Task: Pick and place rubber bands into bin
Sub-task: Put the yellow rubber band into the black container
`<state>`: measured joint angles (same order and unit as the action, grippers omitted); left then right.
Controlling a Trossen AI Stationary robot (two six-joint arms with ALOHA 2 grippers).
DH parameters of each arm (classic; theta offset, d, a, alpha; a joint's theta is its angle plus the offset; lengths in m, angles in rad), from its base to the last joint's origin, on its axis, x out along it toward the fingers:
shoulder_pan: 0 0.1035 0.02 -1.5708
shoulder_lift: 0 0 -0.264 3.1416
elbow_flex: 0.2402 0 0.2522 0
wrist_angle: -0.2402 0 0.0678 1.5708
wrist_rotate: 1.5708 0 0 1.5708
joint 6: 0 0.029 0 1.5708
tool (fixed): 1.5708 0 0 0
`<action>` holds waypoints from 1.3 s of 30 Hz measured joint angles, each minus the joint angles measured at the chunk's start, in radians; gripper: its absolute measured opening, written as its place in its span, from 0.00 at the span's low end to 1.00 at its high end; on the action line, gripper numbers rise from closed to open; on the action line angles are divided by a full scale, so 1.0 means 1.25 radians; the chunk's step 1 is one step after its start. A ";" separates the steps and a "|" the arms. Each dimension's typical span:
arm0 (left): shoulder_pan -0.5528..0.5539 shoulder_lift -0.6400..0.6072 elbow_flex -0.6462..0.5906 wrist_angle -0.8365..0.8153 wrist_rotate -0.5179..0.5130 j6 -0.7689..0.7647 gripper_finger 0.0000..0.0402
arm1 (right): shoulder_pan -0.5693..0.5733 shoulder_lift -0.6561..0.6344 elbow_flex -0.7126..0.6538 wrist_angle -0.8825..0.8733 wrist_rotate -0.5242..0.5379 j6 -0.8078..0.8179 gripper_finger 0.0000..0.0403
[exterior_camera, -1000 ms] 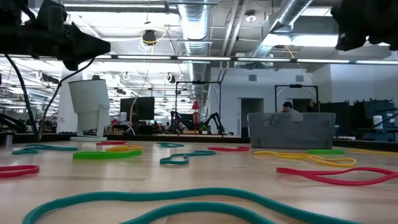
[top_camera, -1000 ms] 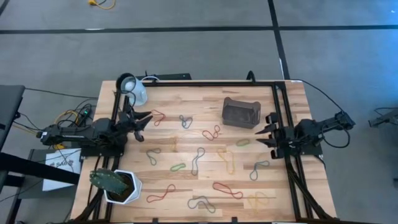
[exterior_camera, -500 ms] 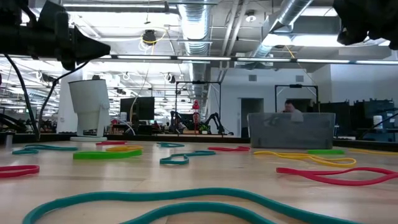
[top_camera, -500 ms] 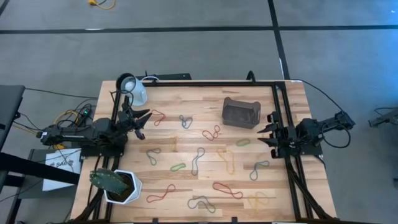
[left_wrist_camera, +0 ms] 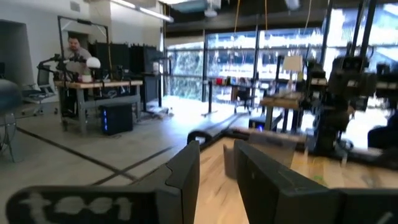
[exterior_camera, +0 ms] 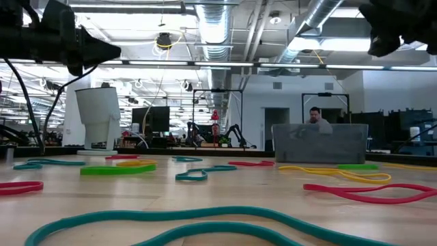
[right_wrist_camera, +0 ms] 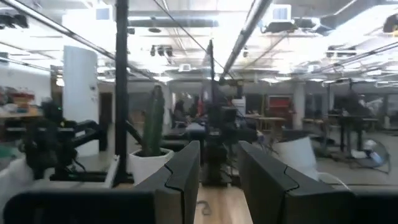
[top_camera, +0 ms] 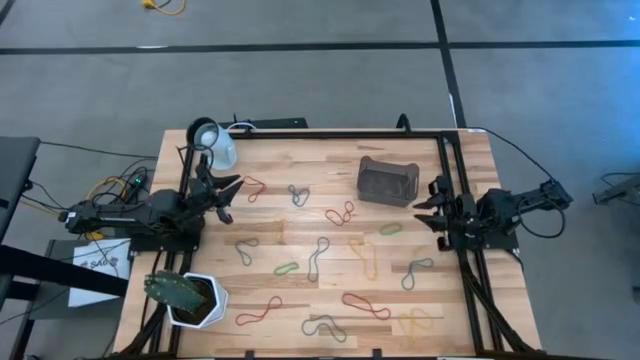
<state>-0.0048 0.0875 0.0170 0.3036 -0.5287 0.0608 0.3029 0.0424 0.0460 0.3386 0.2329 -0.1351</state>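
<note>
Many rubber bands lie flat and scattered on the wooden table: a red one (top_camera: 255,188), a grey one (top_camera: 319,258), a green one (top_camera: 286,268), a yellow one (top_camera: 365,255), and a teal one (exterior_camera: 205,222) close to the low camera. The dark bin (top_camera: 388,182) (exterior_camera: 319,143) stands on its base toward the far right. My left gripper (top_camera: 228,197) (left_wrist_camera: 217,174) hovers open at the table's left edge, raised above the wood. My right gripper (top_camera: 430,205) (right_wrist_camera: 219,180) hovers open at the right edge, near the bin. Neither has anything between its fingers.
A white lamp (top_camera: 215,143) (exterior_camera: 99,116) stands at the far left corner. A white pot with a green plant (top_camera: 190,298) stands at the near left corner. A black frame rail (top_camera: 320,133) runs along the far edge and both sides.
My right gripper has rolled a little about its own axis and tipped slightly upward, staying at the right edge. The bands and the bin lie as before.
</note>
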 joint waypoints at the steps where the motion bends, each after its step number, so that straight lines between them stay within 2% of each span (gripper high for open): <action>1: 0.000 0.000 0.000 0.017 -0.001 0.000 0.22 | -0.004 0.013 0.022 0.002 0.024 -0.010 0.25; 3: 0.000 0.000 0.000 0.054 -0.001 0.000 0.22 | -0.011 0.043 0.088 -0.015 0.080 -0.024 0.25; 6: 0.000 0.000 0.001 0.098 -0.001 0.000 0.22 | -0.018 0.112 0.249 -0.139 0.090 -0.008 0.25; 11: 0.000 0.000 0.001 0.108 -0.009 -0.004 0.22 | -0.018 0.355 0.476 -0.395 0.129 0.103 0.25; 15: 0.000 0.000 0.001 0.080 -0.038 -0.025 0.22 | -0.015 0.548 0.612 -0.662 0.147 0.255 0.25; 20: 0.000 0.000 0.001 0.019 -0.048 -0.021 0.22 | 0.036 0.713 0.730 -0.924 0.128 0.458 0.25; 25: 0.000 0.000 0.001 0.001 -0.050 -0.036 0.22 | 0.096 0.821 0.778 -1.093 0.075 0.730 0.25; 32: 0.000 0.000 0.001 0.035 -0.050 -0.037 0.22 | 0.130 0.959 0.715 -1.378 0.051 1.005 0.25; 35: 0.000 -0.001 0.001 0.072 -0.050 -0.045 0.22 | 0.124 0.982 0.671 -1.387 0.020 1.062 0.25; 39: 0.000 -0.001 0.001 0.097 -0.050 -0.046 0.22 | 0.112 0.982 0.618 -1.314 -0.029 1.096 0.25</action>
<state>-0.0051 0.0868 0.0177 0.4244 -0.5911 0.0038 0.4429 1.2694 0.8190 -1.3038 0.1963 1.2347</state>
